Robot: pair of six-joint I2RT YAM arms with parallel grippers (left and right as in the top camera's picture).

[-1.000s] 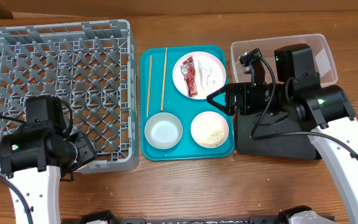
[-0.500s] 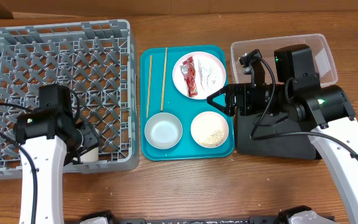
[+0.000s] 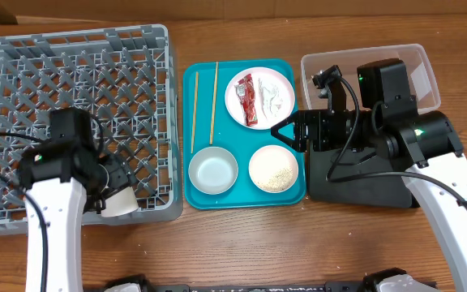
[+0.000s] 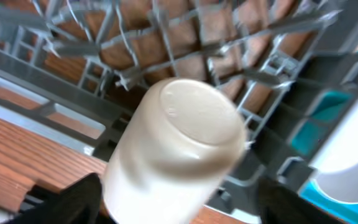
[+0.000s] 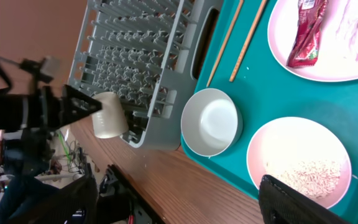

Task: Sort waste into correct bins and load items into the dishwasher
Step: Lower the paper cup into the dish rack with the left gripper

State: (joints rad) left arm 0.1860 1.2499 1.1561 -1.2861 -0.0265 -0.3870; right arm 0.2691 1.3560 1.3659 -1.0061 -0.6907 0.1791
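A small white cup (image 3: pixel 123 205) lies base-up against the front right corner of the grey dishwasher rack (image 3: pixel 71 49). My left gripper (image 3: pixel 117 199) stands open around it, with a gap beside the cup (image 4: pixel 179 143). The right gripper (image 3: pixel 276 128) hovers open and empty over the teal tray (image 3: pixel 286 197). On that tray are a white plate (image 3: pixel 276 91) with the red-and-white wrapper (image 3: pixel 246 99), two chopsticks (image 3: pixel 214 101), a grey bowl (image 3: pixel 213 170) and a white dish of rice grains (image 3: pixel 273 169).
A clear tub (image 3: pixel 428 65) stands at the back right and a black tray (image 3: pixel 363 191) in front of it, both partly under the right arm. Bare wooden table runs along the front edge.
The left arm came down a little at the rack's front right corner. Its jaws have spread wider. The right arm has stayed put.
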